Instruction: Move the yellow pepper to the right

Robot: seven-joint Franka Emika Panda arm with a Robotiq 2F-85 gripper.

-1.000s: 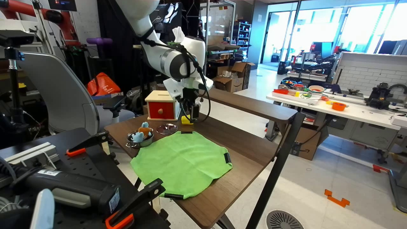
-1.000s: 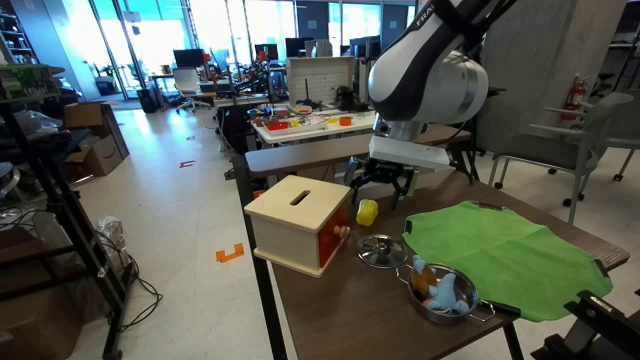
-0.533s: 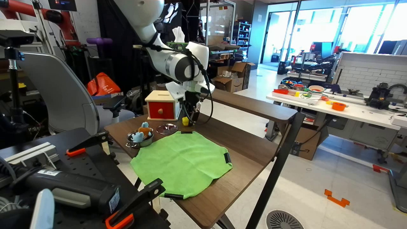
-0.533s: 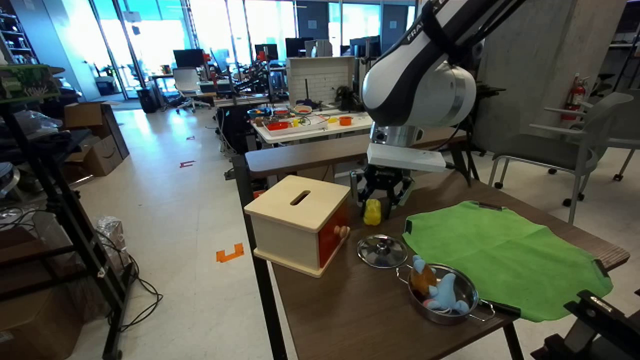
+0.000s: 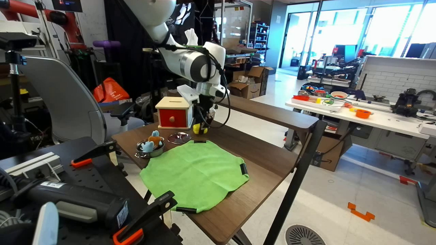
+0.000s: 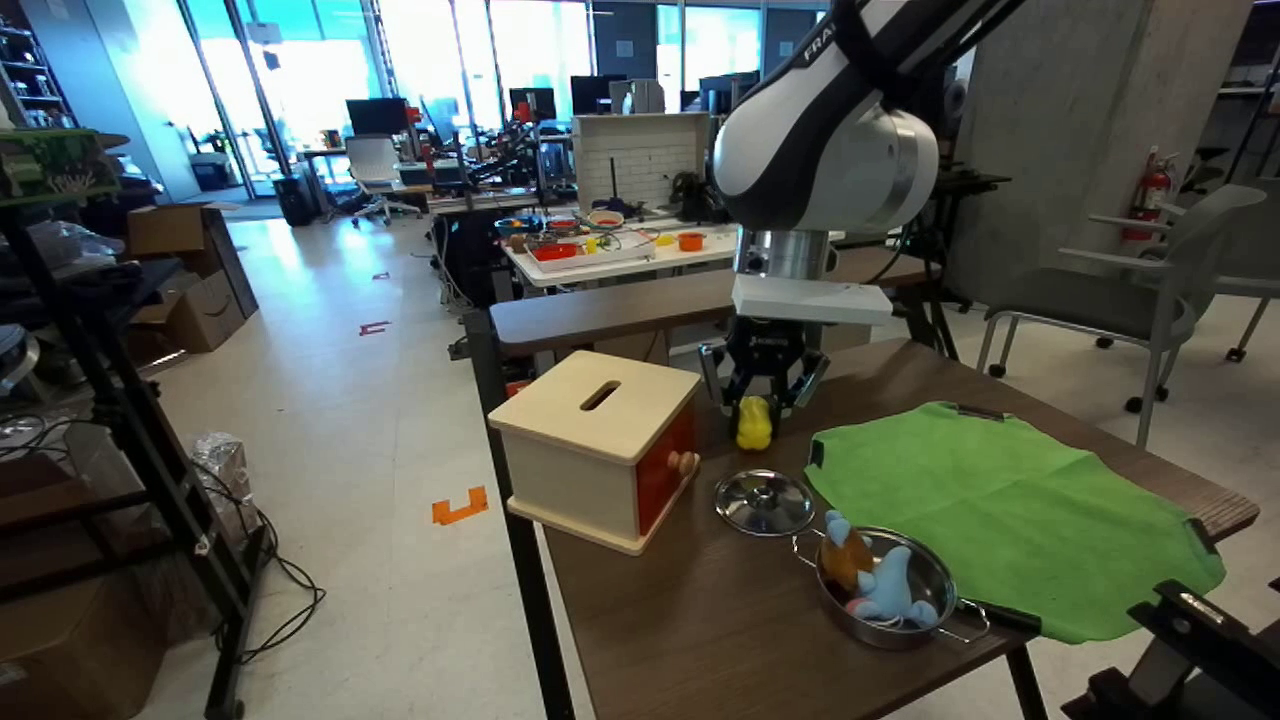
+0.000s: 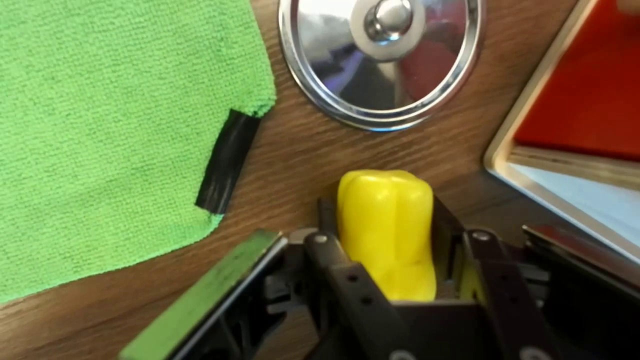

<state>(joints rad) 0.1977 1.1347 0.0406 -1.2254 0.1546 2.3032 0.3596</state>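
The yellow pepper (image 7: 387,225) stands between the jaws in the wrist view, a dark finger pressed to each side of it. My gripper (image 6: 755,418) points down and is shut on the pepper. In both exterior views the pair is beside the wooden box; the pepper (image 6: 753,428) shows below the palm there. Part of the pepper (image 5: 196,128) is covered by a finger in an exterior view. Whether its underside touches the tabletop, I cannot tell.
A wooden box with a red drawer (image 6: 655,505) stands close beside the gripper. A metal lid (image 6: 765,502) lies near the pepper. Farther off is a metal pot (image 6: 890,632) holding soft toys. A green cloth (image 6: 1010,510) covers much of the brown table (image 6: 700,620).
The jaws have come together from wide apart onto the pepper. The gripper has lowered around it, and the pepper has moved slightly away from the wooden box and turned more upright.
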